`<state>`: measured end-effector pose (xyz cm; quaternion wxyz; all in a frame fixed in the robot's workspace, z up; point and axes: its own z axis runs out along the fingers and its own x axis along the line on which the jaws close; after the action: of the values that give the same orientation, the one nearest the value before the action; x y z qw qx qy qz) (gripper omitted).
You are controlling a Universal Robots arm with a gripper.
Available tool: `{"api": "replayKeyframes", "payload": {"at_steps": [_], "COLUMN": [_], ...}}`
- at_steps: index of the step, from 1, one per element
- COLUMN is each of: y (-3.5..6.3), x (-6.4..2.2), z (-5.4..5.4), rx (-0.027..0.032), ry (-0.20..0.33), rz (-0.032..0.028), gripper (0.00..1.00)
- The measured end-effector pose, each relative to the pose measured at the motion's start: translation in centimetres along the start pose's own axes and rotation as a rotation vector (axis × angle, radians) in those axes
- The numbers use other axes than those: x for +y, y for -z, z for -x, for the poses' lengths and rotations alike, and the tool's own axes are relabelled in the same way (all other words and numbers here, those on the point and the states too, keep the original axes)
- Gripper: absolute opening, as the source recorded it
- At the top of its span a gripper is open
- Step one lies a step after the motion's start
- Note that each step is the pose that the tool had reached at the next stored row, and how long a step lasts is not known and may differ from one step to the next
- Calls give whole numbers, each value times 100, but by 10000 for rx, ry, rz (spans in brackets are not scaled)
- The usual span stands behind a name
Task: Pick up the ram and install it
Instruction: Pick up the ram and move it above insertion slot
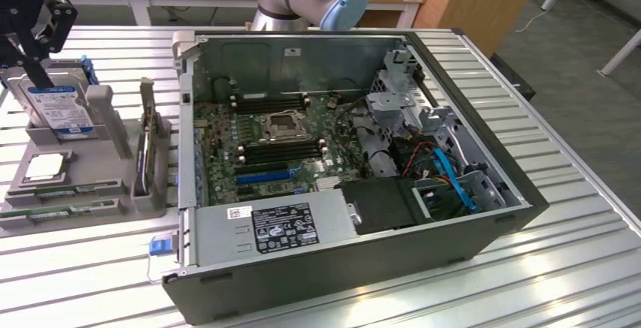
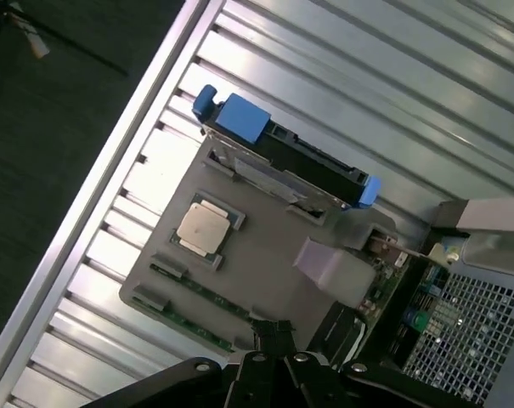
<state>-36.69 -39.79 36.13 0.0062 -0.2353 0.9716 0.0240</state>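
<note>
My gripper was shut tight, with nothing between its fingers. In the exterior view it hung over the grey holder at that view's left, its tips in front of the upright hard drive. The first ram stick and the second ram stick lay flat, side by side, in slots along the holder's edge, the first just beside the square CPU. The open computer case stood beside the holder on the slatted table, its motherboard exposed.

In the wrist view my gripper was closed and empty above the holder, near one end of the first ram stick and the second ram stick. The CPU sat just beside the first stick, with the blue-bracketed hard drive beyond it.
</note>
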Motion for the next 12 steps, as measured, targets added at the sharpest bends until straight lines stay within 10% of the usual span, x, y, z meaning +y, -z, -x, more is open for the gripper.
{"api": "replayKeyframes", "payload": {"at_steps": [12], "y": [-152], "x": [-7], "z": [-4], "rx": [117], "ry": [2170], "rz": [64], "gripper": [10]}}
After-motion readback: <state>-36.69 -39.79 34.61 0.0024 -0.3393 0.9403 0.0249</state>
